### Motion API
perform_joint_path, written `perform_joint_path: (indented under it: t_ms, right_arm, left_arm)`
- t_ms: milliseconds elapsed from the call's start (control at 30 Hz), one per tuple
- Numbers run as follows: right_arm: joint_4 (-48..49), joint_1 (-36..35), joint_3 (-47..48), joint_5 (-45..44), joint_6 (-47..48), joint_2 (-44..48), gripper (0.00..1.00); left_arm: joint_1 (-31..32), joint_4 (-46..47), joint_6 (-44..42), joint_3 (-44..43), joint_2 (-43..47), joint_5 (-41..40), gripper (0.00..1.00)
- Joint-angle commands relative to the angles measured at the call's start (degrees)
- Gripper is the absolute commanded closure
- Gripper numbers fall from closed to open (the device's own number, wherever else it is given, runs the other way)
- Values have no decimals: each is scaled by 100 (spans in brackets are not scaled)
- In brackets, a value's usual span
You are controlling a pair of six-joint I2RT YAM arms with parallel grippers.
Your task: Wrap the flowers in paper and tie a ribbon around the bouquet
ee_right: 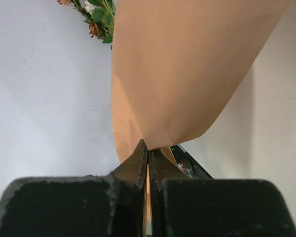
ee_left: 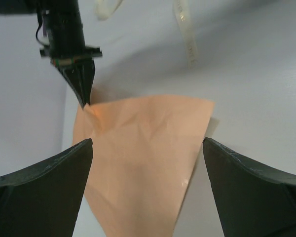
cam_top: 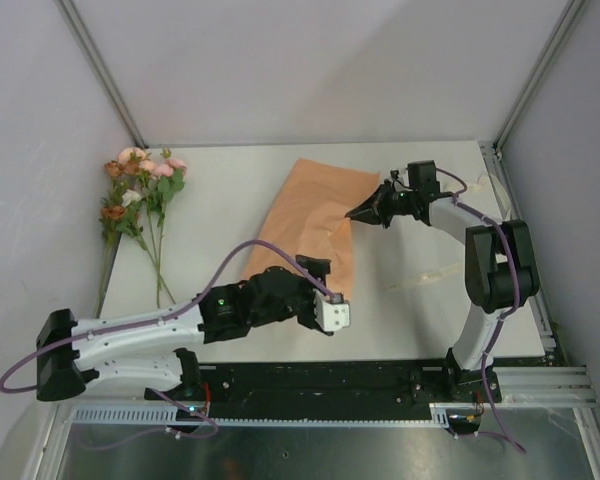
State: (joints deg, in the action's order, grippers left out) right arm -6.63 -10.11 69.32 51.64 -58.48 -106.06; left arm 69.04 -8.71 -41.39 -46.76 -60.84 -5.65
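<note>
- Over the white table (cam_top: 220, 200), seen from the top camera, the peach-orange paper (cam_top: 310, 215) lies crumpled near the middle. The right gripper (cam_top: 353, 213) pinches its right edge. The left gripper (cam_top: 325, 290) sits at the sheet's near end, its jaws spread wide. The flowers (cam_top: 140, 185) lie well apart at the table's left edge (blooms toward the far wall, stems toward the arms). A pale ribbon (cam_top: 428, 277) trails on the table to the right of the paper.
- At the left wrist, the two dark fingers (ee_left: 49, 182) stand far apart with the paper (ee_left: 138, 187) showing between them. I cannot tell whether they touch it. Beyond, the right gripper (ee_left: 83, 101) holds the sheet's right edge in its closed tip, and the ribbon (ee_left: 185, 34) lies past it.
- At the right wrist, the right gripper (ee_right: 148, 153) is clamped together on a fold of the paper (ee_right: 187, 64), which billows up from the tips. A few flowers (ee_right: 101, 19) show at the top left.
</note>
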Motion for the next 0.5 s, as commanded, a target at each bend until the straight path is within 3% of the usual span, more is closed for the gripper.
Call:
perform_joint_path:
  t_ms: [0, 467]
  right_arm:
    - [-130, -114, -16, -159, -186, 316, 100]
    - [-91, -135, -24, -120, -352, 264, 100]
  left_arm:
    - [274, 1130, -653, 150, -285, -185, 3]
    - [484, 1157, -1063, 472, -371, 669, 0]
